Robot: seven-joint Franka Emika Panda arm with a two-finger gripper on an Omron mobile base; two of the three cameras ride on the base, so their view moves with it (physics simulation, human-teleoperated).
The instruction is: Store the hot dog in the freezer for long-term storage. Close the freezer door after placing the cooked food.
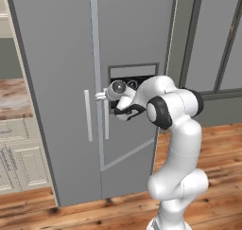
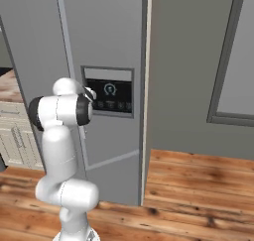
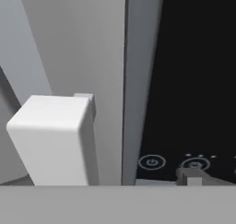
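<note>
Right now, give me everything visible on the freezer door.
The freezer door is a tall, narrow, flat grey panel, metal-looking, on the right of the double-door unit. It carries a recessed black dispenser panel with small lit icons and a pale vertical handle along its left edge by the centre seam. It appears shut, flush with the neighbouring door. The gripper sits at the handle's top end; contact cannot be confirmed. In the hand view the handle's blocky end looms close.
</note>
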